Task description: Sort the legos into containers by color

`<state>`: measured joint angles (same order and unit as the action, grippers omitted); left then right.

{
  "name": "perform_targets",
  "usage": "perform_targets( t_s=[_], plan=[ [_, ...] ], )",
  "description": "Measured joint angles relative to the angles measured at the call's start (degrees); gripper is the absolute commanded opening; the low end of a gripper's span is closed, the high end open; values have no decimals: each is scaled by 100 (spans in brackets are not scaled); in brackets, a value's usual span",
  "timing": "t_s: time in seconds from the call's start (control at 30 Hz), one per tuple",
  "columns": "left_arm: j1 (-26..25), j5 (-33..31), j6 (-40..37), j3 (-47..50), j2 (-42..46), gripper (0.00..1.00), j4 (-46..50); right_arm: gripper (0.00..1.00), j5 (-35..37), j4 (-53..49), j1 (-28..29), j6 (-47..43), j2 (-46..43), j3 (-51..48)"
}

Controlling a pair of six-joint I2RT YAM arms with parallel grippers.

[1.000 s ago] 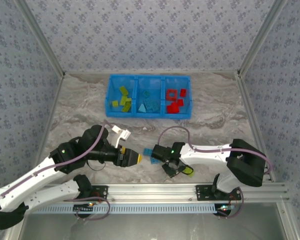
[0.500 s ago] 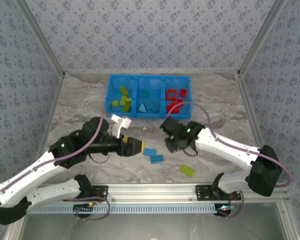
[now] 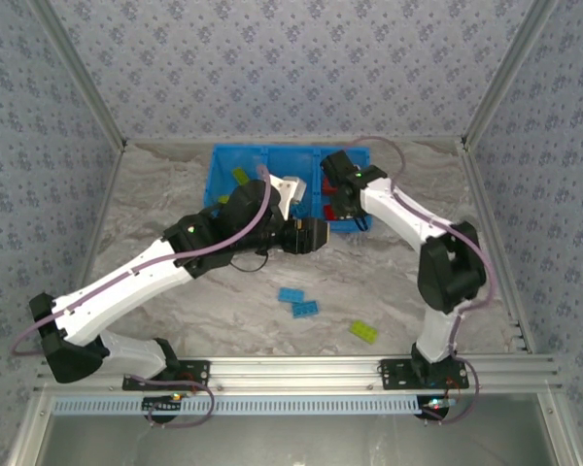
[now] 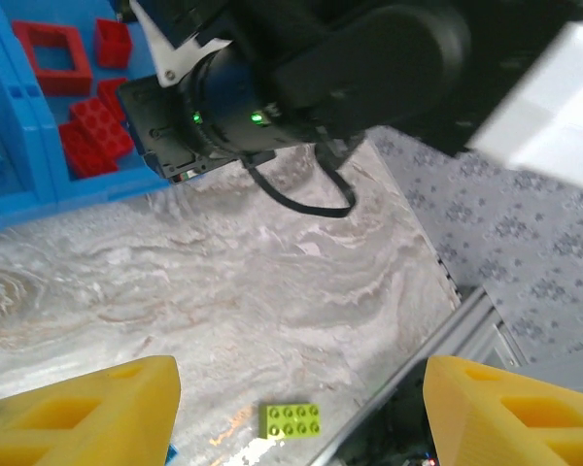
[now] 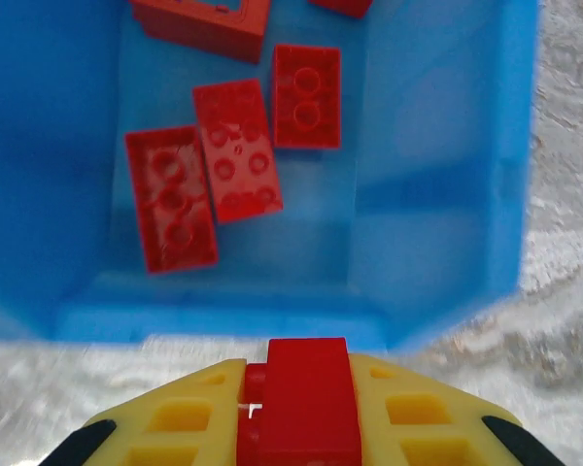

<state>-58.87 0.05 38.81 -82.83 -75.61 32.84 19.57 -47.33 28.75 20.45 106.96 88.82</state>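
My right gripper [image 5: 306, 393] is shut on a red lego [image 5: 307, 388], just above the near wall of the blue bin's right container [image 5: 437, 204]. Red legos [image 5: 236, 148] and part of a red frame [image 5: 202, 21] lie inside it. From above, the right gripper [image 3: 342, 202] hangs over that red container [image 3: 361, 194]. My left gripper [image 3: 317, 236] is beside the bin's front wall; its yellow fingers [image 4: 87, 413] stand open with nothing between them. On the table lie a lime green lego [image 3: 363, 331] and two light blue legos [image 3: 290, 294]. Green legos [image 3: 240, 176] sit in the left container.
The left arm's forearm and white wrist block [image 3: 290, 191] cover most of the middle container. The right wrist [image 4: 272, 87] looms dark just ahead of my left gripper. The green lego [image 4: 291, 419] lies close to the aluminium front rail [image 3: 301, 369].
The right arm swung from the table's front up to the bin's right container, carrying the red lego. The left arm rose and reached forward to the bin's front wall.
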Motion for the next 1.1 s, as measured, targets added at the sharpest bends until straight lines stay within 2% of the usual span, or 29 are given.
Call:
perform_targets(
  t_s=[0.2,0.37,0.43,0.53,0.6,0.7,0.9,1.1],
  plan=[
    [2,-166,-42,-26,-37,67,13,22,275,39,-105,-50,966,566],
    [2,-166,-42,11,-35,67,2,24,415,42,-166,-44,1368,831],
    [2,-166,-39,74,-35,67,0,28,431,24,-203,-42,1425,831],
    [2,-166,-42,140,-35,67,4,42,466,17,-227,-11,1469,846],
    [2,-164,-42,153,-35,67,7,50,466,22,-225,-15,1478,857],
    [2,-164,-42,153,-35,67,9,54,479,15,-195,-28,1478,894],
    [2,-162,-68,240,7,67,9,53,492,7,-131,-42,1272,935],
    [-24,-52,-280,393,157,67,50,53,461,-94,-13,-72,332,1303]
  ],
)
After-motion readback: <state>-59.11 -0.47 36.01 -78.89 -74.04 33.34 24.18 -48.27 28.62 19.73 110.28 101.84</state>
